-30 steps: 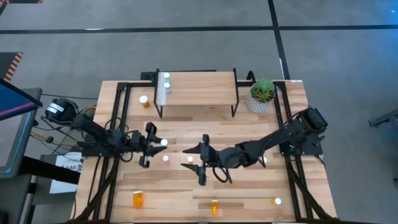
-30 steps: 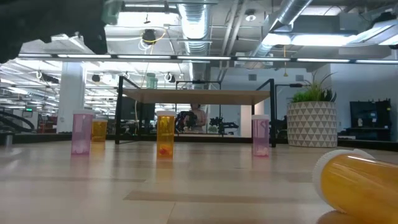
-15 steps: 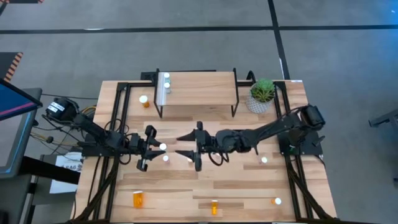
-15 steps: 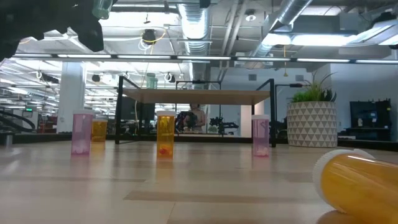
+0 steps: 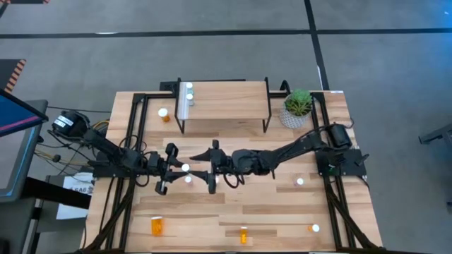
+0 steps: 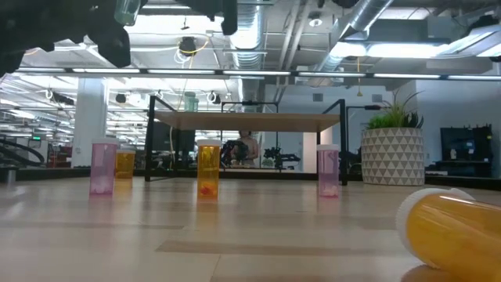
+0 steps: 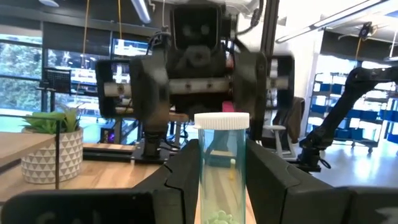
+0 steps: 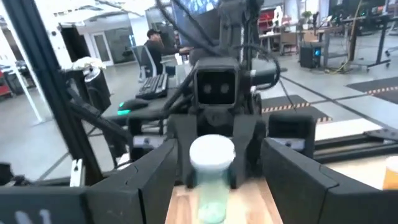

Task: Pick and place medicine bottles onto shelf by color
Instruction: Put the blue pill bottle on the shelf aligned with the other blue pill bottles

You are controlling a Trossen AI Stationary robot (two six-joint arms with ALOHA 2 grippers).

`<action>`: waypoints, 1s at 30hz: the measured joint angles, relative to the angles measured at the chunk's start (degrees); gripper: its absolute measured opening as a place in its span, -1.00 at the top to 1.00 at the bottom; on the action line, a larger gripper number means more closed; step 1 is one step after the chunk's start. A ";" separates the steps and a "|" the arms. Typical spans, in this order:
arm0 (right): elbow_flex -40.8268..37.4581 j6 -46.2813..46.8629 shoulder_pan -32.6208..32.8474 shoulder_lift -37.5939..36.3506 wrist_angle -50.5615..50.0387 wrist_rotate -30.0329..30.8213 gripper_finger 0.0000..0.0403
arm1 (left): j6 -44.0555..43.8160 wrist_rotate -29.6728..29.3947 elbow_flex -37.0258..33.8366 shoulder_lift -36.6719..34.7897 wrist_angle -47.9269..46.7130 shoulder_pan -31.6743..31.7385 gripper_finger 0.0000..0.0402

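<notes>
**Green bottle held aloft between two facing grippers**

The left gripper (image 5: 178, 168) hangs above the middle of the surface (image 5: 282, 212), its fingers (image 7: 183, 177) closed on a pale green bottle (image 7: 221, 168) that stands upright between them, white cap up and small pills at its bottom. In the high view only the cap shows, just off the gripper's tip.

The right gripper (image 5: 207, 169) reaches in from the other side and faces the left one head-on, close to the bottle. Its fingers (image 8: 158, 180) are spread wide, one to each side of the bottle in its own wrist view; they seem not to touch it, though the blur there leaves that unsure.

The shelf (image 5: 226, 99) stands at the far edge of the surface, with two white-capped bottles (image 5: 188, 93) at its left end. Their body colour cannot be told from above. An orange bottle (image 5: 164, 113) stands on the surface just left of the shelf.

On the surface, a white-capped bottle (image 5: 188, 179) stands just beside the left gripper, and another (image 5: 299, 182) stands off to the right. Along the near edge lie a large orange bottle (image 5: 157, 226) on its side, a smaller orange one (image 5: 244, 234) and a white-capped one (image 5: 315, 228).

The low view shows a pink bottle (image 6: 103, 167), an orange bottle (image 6: 208, 170) and another pink one (image 6: 328, 171) standing in front of the shelf. A potted plant (image 5: 298, 107) sits at the shelf's right.
</notes>
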 joint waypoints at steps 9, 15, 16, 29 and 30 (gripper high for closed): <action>0.31 0.08 -0.35 -0.25 -2.35 -0.21 -0.27 | -1.67 -0.07 0.10 0.00 1.40 -0.14 0.53; 0.26 0.36 -0.30 -0.16 -3.10 -1.00 -0.27 | -5.18 -3.10 4.98 0.00 -7.03 -0.13 0.53; 0.27 0.37 -0.30 -0.16 -3.15 -1.02 -0.27 | -5.18 -3.02 6.27 0.00 -9.95 -0.14 0.53; 0.24 1.64 -0.06 -0.16 -6.08 -1.24 -0.27 | -4.11 -3.67 12.70 0.04 -22.75 -0.94 0.53; 0.24 1.64 -0.06 -0.17 -6.12 -1.30 -0.27 | -4.04 -3.73 12.70 0.04 -22.61 -1.00 0.53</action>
